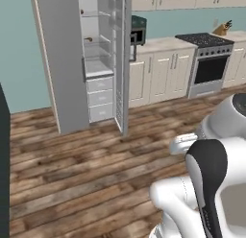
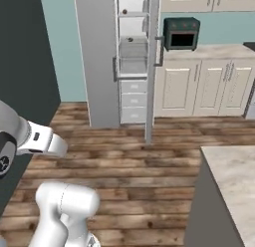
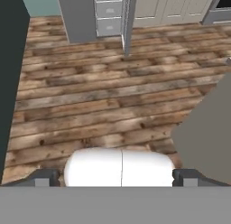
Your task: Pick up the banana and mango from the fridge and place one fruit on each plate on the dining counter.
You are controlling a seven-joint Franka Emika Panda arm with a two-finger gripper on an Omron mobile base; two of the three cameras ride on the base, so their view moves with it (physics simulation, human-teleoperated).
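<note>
The grey fridge (image 1: 62, 64) stands across the wooden floor with its door (image 1: 124, 64) swung open, showing a white interior with glass shelves and drawers (image 2: 133, 99). A small orange-brown item (image 1: 88, 39) sits on a middle shelf and another small dark one (image 2: 124, 12) on a higher shelf; both are too small to name. My gripper (image 3: 116, 179) is far from the fridge and points down at the floor. Its fingertips (image 3: 45, 178) stand wide apart, open, with nothing between them. A corner of the beige marbled dining counter (image 2: 231, 176) is at the lower right.
Cream cabinets (image 2: 199, 86) carry a dark toaster oven (image 2: 182, 34) to the right of the fridge. A stove (image 1: 207, 64) and a knife block (image 1: 223, 28) stand further right. A dark wall (image 2: 20, 91) rises on the left. Bare wooden floor (image 1: 86, 160) lies between me and the fridge.
</note>
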